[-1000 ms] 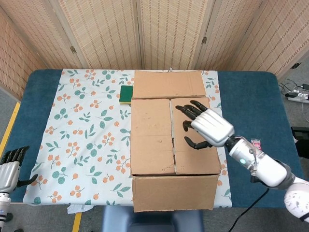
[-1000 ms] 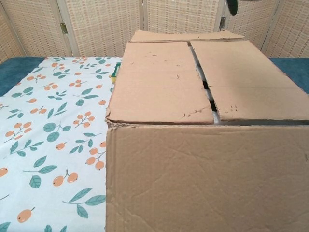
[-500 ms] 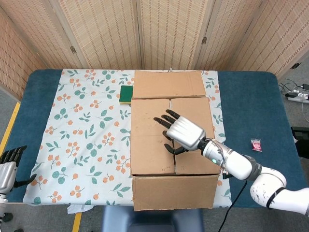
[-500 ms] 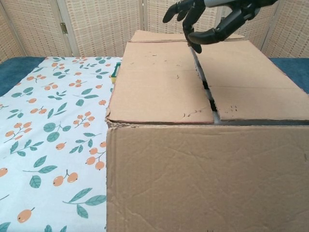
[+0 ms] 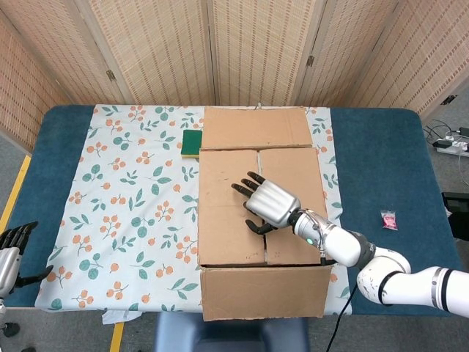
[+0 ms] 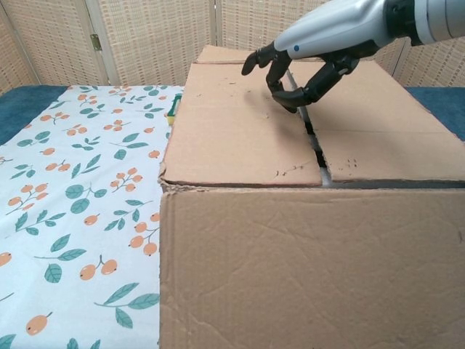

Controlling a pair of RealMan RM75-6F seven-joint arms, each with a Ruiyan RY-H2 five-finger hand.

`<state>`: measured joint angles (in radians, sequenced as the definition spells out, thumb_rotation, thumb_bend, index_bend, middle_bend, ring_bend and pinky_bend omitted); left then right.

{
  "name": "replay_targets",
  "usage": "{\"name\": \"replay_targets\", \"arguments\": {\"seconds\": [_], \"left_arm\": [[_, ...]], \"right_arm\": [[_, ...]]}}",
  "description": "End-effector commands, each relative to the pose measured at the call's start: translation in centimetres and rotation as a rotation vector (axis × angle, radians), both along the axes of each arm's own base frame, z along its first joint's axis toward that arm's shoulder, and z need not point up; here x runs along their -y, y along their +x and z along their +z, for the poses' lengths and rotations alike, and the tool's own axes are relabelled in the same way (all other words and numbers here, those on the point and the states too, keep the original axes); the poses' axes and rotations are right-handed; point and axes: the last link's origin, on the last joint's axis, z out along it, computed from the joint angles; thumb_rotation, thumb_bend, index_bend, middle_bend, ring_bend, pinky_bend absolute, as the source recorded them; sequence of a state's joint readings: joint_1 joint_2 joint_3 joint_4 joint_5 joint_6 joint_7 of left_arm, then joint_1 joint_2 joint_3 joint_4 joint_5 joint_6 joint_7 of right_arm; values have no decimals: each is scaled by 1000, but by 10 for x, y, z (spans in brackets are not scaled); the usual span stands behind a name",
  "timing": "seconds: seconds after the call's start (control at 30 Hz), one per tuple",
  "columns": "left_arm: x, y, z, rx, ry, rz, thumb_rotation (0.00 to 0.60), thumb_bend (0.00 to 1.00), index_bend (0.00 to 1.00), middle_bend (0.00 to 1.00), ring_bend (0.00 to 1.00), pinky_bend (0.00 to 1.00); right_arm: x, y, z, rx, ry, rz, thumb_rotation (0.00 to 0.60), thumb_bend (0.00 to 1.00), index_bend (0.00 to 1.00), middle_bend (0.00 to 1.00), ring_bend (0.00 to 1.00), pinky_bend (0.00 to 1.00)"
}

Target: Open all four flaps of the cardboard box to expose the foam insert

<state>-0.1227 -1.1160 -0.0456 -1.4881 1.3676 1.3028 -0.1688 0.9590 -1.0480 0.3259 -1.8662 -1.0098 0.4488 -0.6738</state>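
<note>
On the flowered tablecloth (image 5: pixel 124 191), toward the right half of the table (image 5: pixel 381 147), stands the cardboard box (image 5: pixel 260 242); its far flap (image 5: pixel 255 127) and near flap (image 6: pixel 305 269) are already folded outward, while the left inner flap (image 6: pixel 240 123) and right inner flap (image 6: pixel 378 123) lie flat, meeting at a narrow seam (image 6: pixel 312 134) through which a little pale material shows. Corrugated board of this kind is judged light, stiff across the panel and pliant only at its crease, with a dry surface that offers grip but little to pinch; the free edge along the seam appears the best purchase, hooked from beneath and swung outward. Right hand (image 6: pixel 309 62): fingers spread and curled downward over the seam, holding nothing, fingertips (image 6: pixel 287 98) at or just above the board, contact uncertain. Left hand (image 5: pixel 11 253): off the table's near-left corner, empty, fingers apart. Beside the box's far-left corner lies a green sponge (image 5: pixel 192 142); a small pink packet (image 5: pixel 388 219) rests well apart on the blue surface.
</note>
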Motion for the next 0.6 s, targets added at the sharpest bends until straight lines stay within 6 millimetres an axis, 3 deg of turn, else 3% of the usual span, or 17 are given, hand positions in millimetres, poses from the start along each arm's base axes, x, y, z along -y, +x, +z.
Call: {"name": "replay_targets", "arguments": {"seconds": [0.03,0.27,0.6], "left_arm": [[1,2,-2,30,-19,-7,600,283,59,130,95,0],[1,1,1,21,-6,-8,600,283,58,130,96,0],[3,1,3,13,9,-8,600,283,58,130,96,0]], "right_arm": [[4,-4,-2,-21,-14,-19,167,612,503,71,67,0],[8,1,-7,-9,-12,-40,167,612,503,72,62,0],[7,-12,-9,-55,-7,-76,166,612,503,74,68,0]]}}
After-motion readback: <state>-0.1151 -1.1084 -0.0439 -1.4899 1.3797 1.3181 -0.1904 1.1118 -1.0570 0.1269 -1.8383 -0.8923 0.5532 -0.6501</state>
